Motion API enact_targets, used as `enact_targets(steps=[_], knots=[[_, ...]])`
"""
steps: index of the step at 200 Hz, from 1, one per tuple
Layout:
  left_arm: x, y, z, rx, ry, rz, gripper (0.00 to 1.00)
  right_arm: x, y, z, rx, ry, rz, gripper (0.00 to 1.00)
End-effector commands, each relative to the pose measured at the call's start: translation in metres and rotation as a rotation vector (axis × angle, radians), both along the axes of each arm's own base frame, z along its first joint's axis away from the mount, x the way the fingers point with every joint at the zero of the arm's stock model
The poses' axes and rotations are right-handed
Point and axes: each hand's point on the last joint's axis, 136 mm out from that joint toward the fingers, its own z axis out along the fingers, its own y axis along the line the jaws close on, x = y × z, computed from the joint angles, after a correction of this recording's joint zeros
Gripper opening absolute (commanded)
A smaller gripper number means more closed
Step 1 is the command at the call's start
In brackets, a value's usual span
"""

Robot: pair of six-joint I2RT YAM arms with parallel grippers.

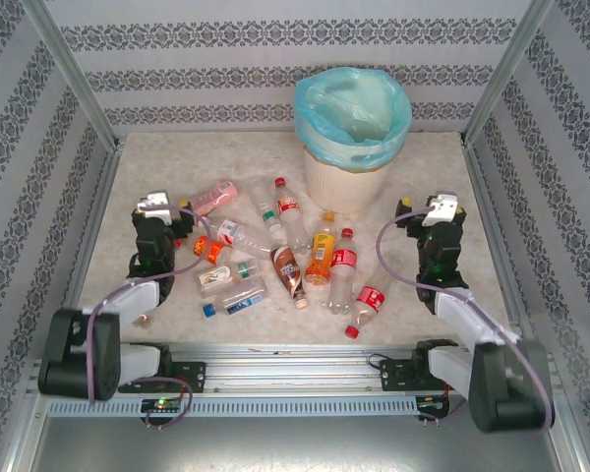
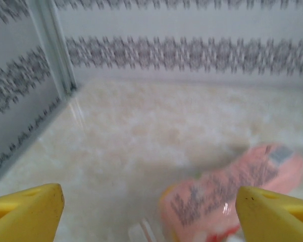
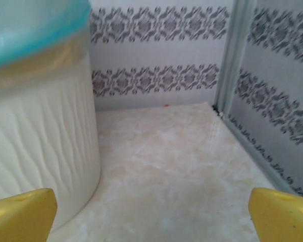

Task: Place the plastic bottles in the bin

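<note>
- while the plastic bottles (image 1: 275,258) lie on their sides in a loose cluster on the near middle of the table (image 1: 442,177), the bin (image 1: 346,182) stands upright just behind them at the far middle, lined with a blue-green bag (image 1: 352,103).
- a pink-labelled bottle (image 1: 214,197) lies at the far left edge of the cluster, tilted across the table top, a little apart from the bin.
- the left gripper (image 1: 189,218) sits just beside that bottle, on its near left side, pointing towards the far wall.
- in the left wrist view the pink-labelled bottle (image 2: 232,186) lies ahead of the left gripper (image 2: 149,204) and towards its right finger, with its near end showing between the yellow fingers (image 2: 28,212); whether the right finger touches it cannot be told.
- the left gripper's jaws stand wide apart and grasp nothing.
- the right gripper (image 1: 403,214) hangs to the right of the bin, well apart from the bottle cluster.
- in the right wrist view the bin's ribbed cream wall (image 3: 40,146) rises just ahead on the left of the right gripper (image 3: 151,204), with bare table between its fingers.
- the right gripper's jaws are spread wide and hold nothing.
- patterned walls (image 1: 275,79) close the table in on three sides.
</note>
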Motion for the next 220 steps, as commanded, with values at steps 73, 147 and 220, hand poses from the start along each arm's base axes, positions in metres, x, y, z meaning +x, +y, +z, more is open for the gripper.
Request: enact_targets(steps=[73,147,220], knots=[[-0.044,-0.174,0.044,0.048,0.284,-0.417,0.84,-0.083,0.059,0.027,0.358,0.267,0.229,0.83],[-0.152,-0.329,0.021,0.009,0.574,-0.802,0.81,-0.136,0.090,-0.033,0.615,0.600,0.287,0.78],[-0.252,-0.432,-0.040,-0.109,0.969,-0.993,0.68,-0.133,0.068,0.001,0.609,0.410,0.197,0.76]])
